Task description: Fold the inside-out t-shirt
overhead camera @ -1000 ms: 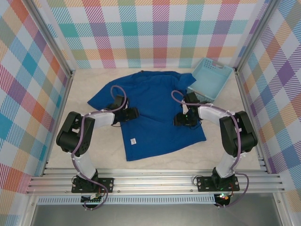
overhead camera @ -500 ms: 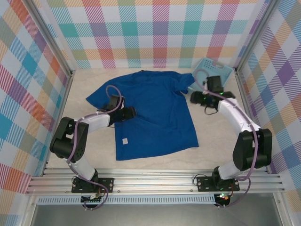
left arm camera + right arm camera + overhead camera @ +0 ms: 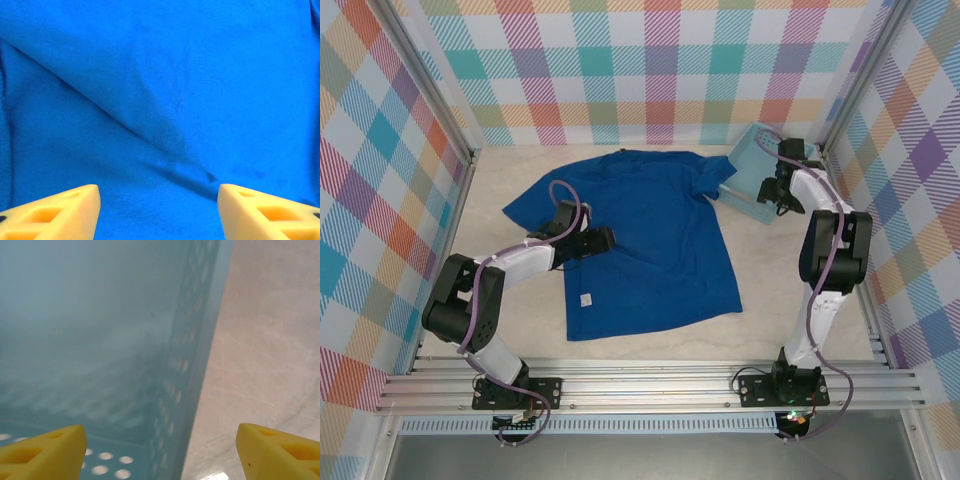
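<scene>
The inside-out t-shirt lies spread flat across the middle of the table, royal blue, with a small white tag near its front left corner. My left gripper hovers low over the shirt's left half. In the left wrist view it stands open, and the blue cloth with a diagonal crease lies below the fingers. Off the shirt at the back right, my right gripper is over the basket's wall. It is open with nothing between its fingers.
A light-blue perforated basket stands at the back right, touching the shirt's right sleeve; its wall meets the pale tabletop. Checked walls enclose three sides. Bare table lies in front of the shirt.
My right arm moved away from the shirt's right edge, swung out to the basket at the back right, and its jaws widened. The shirt settled flatter and slightly left. The left gripper barely moved.
</scene>
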Robot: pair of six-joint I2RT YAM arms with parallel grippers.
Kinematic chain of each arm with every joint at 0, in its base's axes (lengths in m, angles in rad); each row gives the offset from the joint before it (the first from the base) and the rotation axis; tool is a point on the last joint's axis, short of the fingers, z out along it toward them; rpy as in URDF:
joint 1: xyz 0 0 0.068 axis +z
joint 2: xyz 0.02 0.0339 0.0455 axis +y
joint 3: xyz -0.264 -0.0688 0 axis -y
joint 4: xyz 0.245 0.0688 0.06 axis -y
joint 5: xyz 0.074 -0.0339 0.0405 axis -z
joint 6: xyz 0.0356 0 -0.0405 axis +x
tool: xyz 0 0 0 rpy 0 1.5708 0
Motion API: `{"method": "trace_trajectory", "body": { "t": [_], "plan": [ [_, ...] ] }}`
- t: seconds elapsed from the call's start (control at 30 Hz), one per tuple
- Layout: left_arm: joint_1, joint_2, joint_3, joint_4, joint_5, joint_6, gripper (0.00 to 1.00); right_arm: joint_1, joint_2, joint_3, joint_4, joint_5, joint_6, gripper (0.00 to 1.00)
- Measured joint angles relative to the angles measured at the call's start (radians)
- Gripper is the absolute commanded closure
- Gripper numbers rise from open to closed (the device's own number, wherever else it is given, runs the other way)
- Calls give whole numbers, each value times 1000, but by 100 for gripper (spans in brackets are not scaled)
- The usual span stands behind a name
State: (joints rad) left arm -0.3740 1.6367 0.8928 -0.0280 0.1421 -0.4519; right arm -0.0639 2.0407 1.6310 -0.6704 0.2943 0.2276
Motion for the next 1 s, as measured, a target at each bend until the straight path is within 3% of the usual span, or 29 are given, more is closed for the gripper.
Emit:
{"method": "trace_trajectory", "body": {
  "t": [0.27,0.37,0.53,0.73,0.83,1.0],
  "plan": [
    [-3,0,0,-5,-4,0,37,-173,6,70,-81,172,-53,29],
    [-3,0,0,-6,-4,1,36,-195,0,86,-80,220,-58,28],
    [-3,0,0,-13,-5,3,36,-119,-84,29,-55,192,-66,25],
    [-3,0,0,-22,-4,3,36,138,-250,-111,40,37,-133,21],
    [-3,0,0,-23,-4,3,36,173,-184,-56,50,-5,-149,25],
    [-4,0,0,-24,-3,3,36,128,8,61,49,2,-174,38]
  ]
}}
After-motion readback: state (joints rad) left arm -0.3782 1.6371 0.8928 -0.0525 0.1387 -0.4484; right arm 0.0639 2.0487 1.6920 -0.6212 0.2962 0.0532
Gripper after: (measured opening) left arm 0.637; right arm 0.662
